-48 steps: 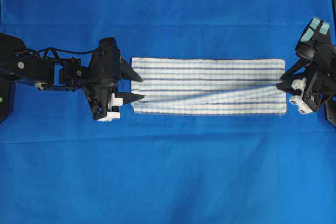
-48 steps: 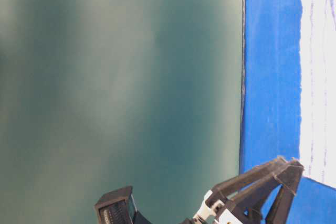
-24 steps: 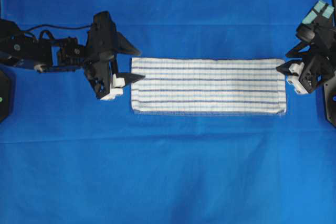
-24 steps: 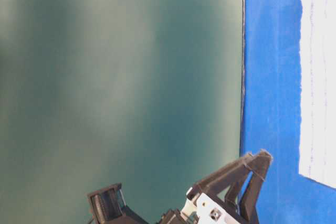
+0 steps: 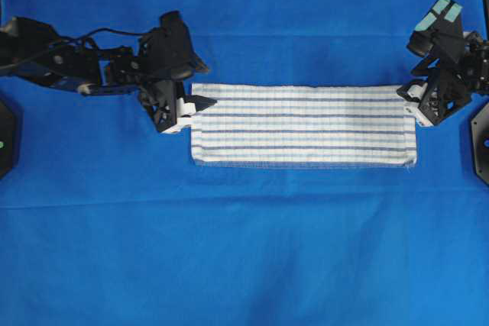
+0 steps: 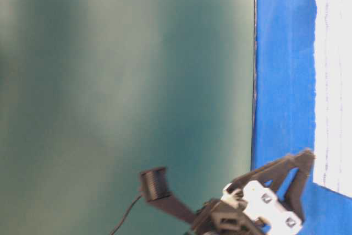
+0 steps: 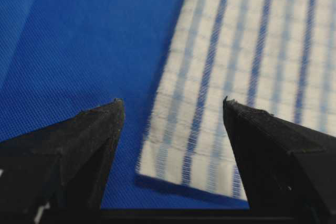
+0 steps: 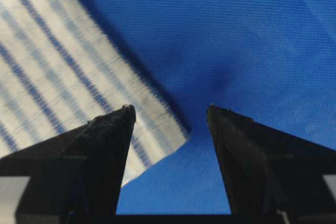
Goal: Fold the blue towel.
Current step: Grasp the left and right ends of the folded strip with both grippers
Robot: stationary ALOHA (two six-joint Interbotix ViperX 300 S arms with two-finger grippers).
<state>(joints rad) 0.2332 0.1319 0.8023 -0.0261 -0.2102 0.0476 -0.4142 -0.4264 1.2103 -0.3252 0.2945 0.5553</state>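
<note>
Both arms have swung toward the top of the overhead frame over the past second, and the diagonal ridge that crossed the blue towel (image 5: 303, 125) has gone; it now lies flat.

A plain blue cloth (image 5: 244, 250) covers the counter from edge to edge in the overhead view. In the table-level view it fills only the right side of the frame, beside a blurred dark green surface (image 6: 126, 81).

At the centre of the overhead frame, the blue towel lies as a long, narrow rectangle, white with thin dark and light blue stripes running along its length.

At the left of the frame, the left arm (image 5: 53, 62) reaches in level with the towel's upper left corner. Its left hand (image 5: 200, 89) stands wide open with nothing in it; in the wrist view one finger (image 7: 89, 145) is over the bare cloth and the other over the striped weave, with the corner between them.

At the right edge, the right hand (image 5: 406, 98) sits at the towel's upper right corner, also spread wide and empty. Its wrist view shows the towel's corner under the gap between the two black fingers (image 8: 100, 156). Whether either hand touches the fabric cannot be told.
</note>
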